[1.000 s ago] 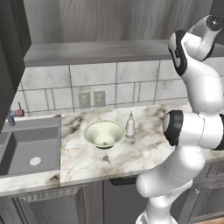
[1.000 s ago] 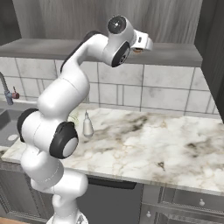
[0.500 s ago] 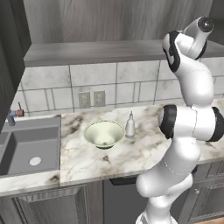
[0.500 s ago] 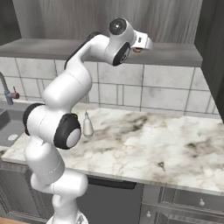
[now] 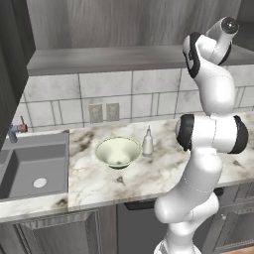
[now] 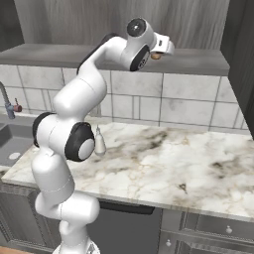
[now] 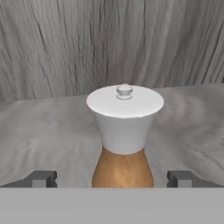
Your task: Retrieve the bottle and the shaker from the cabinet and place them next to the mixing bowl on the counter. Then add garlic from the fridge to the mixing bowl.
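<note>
My tool (image 7: 112,178) stands with its jaws wide apart, one on each side of the shaker (image 7: 124,131), which sits upright on the cabinet shelf (image 7: 39,131). Compared with a second ago, my elbow has swung upright. The bottle (image 5: 147,142) stands on the surface (image 5: 124,178), just beside the mixing bowl (image 5: 118,152).

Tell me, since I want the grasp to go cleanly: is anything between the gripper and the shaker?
Nothing visible. In the hand view the shaker stands upright on the cabinet shelf, centred between the open gripper's fingertips, with bare shelf around it.
</note>
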Robot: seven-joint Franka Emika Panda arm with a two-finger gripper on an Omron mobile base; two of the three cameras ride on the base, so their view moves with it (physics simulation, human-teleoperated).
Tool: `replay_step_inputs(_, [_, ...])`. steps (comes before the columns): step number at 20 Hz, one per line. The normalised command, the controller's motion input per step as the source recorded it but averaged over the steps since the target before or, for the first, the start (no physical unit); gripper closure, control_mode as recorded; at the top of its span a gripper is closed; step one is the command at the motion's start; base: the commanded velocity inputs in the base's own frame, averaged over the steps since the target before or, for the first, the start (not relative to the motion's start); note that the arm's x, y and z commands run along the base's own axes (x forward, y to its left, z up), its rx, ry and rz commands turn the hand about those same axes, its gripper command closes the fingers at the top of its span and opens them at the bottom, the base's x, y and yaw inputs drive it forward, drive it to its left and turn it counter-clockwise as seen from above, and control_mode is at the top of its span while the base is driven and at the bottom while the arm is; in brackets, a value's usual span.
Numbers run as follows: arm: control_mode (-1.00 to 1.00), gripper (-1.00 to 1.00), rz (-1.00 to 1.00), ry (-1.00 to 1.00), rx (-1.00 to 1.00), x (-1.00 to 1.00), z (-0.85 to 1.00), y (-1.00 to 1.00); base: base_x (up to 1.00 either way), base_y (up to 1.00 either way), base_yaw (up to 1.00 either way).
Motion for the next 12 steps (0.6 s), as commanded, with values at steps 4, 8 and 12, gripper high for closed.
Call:
replay_step_inputs(4, [-1.0, -1.0, 0.0, 0.0, 0.0, 0.0, 0.0, -0.1, 0.0, 0.0, 0.0])
replay_step_inputs(8, [-1.0, -1.0, 0.0, 0.0, 0.0, 0.02, 0.0, -0.14, 0.0, 0.0, 0.0])
replay_step_inputs(12, [-1.0, -1.0, 0.0, 0.0, 0.0, 0.08, -0.01, -0.03, 0.0, 0.0, 0.0])
